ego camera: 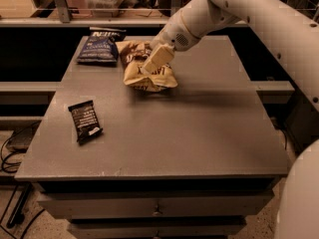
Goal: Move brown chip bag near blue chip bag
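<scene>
White arm (259, 14) of smooth rounded shells, dotted with small dark screw holes, a perforated round patch near the wrist, ending in a cream flat-sided gripper (152, 63) over the desk's (199, 133) far side.

Dim, warm light falls from above. The claw (148, 67), releasing the brown bag (152, 81) toward the bench's (199, 138) back, throws a soft shadow rightward. The surroundings are dark.
</scene>
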Tool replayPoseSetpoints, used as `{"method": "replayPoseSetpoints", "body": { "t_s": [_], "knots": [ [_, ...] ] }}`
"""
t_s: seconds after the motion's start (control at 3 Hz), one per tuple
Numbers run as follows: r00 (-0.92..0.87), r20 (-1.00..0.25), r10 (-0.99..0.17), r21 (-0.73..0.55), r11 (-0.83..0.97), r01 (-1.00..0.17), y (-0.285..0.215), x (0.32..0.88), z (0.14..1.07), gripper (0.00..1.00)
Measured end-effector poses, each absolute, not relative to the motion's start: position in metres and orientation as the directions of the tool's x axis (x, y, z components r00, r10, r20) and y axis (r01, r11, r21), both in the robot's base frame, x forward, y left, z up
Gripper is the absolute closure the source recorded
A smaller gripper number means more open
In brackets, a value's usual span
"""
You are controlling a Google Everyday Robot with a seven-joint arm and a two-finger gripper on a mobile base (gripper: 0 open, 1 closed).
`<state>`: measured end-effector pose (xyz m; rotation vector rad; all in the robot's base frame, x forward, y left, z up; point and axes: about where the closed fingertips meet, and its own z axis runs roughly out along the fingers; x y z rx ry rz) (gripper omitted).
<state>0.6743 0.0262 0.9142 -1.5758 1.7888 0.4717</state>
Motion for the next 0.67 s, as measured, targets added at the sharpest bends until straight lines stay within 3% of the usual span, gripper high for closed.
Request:
{"method": "replayPoseSetpoints", "body": {
  "t_s": [0.67],
  "knots": [
    [-0.018, -0.702, -0.712, -0.17, 0.192, -0.966, 0.0276, 0.6742, 0.9131, 0.0]
  ]
}}
